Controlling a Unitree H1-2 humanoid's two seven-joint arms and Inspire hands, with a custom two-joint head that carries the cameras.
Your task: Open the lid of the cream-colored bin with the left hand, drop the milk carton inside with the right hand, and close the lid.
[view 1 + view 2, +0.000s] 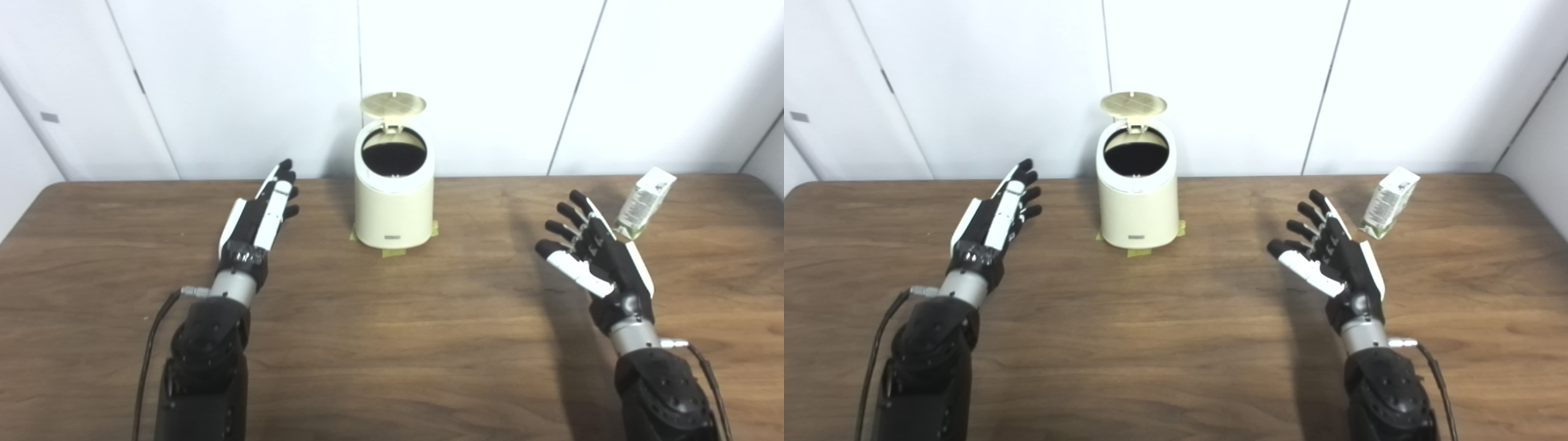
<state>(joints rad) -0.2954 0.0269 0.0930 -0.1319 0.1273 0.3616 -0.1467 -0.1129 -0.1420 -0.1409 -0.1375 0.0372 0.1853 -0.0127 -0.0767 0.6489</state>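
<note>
The cream-colored bin (394,208) stands at the back middle of the table, and its round lid (393,104) stands up open over the dark mouth. The milk carton (644,203) stands upright on the table at the right; it also shows in the right eye view (1388,202). My left hand (260,214) is open and empty, fingers stretched forward, to the left of the bin and apart from it. My right hand (589,248) is open and empty, fingers spread, just left of and in front of the carton, not touching it.
The wooden table (392,343) reaches to a white panelled wall at the back. Yellow tape pieces (395,252) lie under the bin's base. Cables run from both forearms near the front edge.
</note>
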